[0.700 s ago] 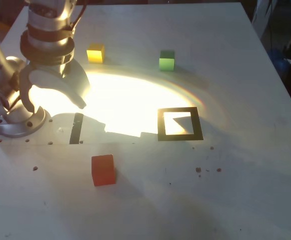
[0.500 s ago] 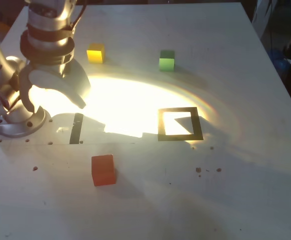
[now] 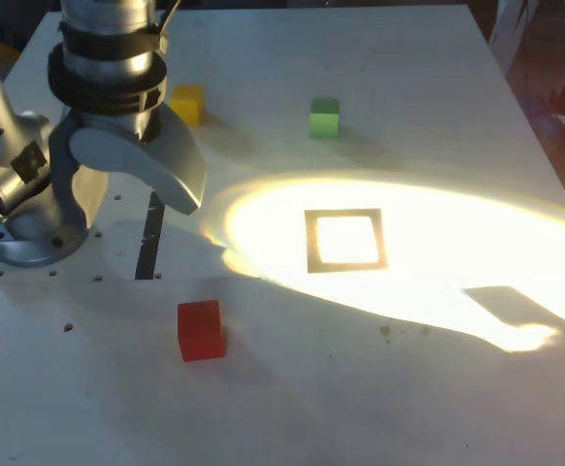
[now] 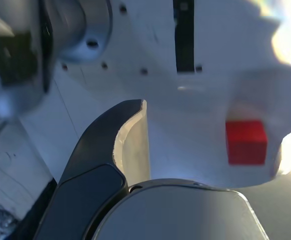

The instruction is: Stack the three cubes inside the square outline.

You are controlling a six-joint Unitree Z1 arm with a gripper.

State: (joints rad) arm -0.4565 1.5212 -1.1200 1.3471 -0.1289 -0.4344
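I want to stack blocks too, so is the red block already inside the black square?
No, the red block sits outside the black square, nearer the exterior view's bottom left.

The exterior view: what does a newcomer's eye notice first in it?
First, a bright white patch of light lies across the middle and right. Inside it is the black square outline. The solid red cube stands out below, left of centre.

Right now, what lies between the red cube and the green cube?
The exterior view shows the square outline between the red cube and green cube, off toward the right.
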